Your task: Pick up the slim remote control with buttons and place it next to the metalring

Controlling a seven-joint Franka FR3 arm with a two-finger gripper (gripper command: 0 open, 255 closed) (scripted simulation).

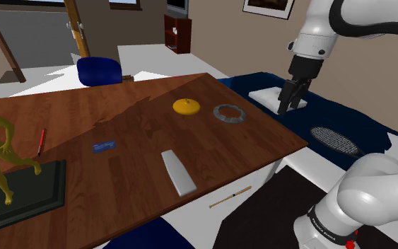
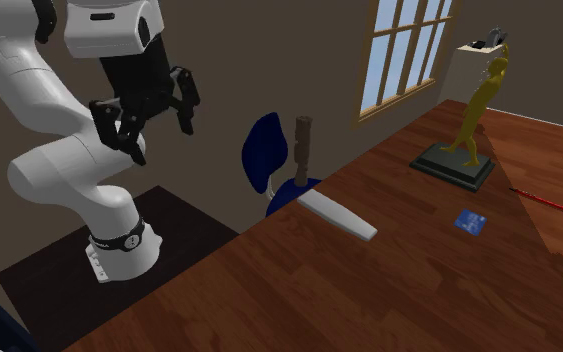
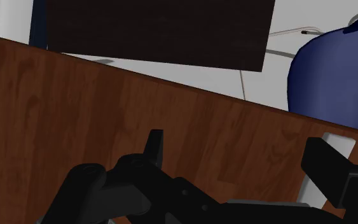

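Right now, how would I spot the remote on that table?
Start at the wooden table. In the shoulder view, the remote lies near its lower edge, right of the small blue card. It is the only long, slim grey slab there.

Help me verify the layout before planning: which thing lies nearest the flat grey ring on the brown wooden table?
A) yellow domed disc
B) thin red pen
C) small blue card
A: the yellow domed disc sits right beside the flat grey ring.
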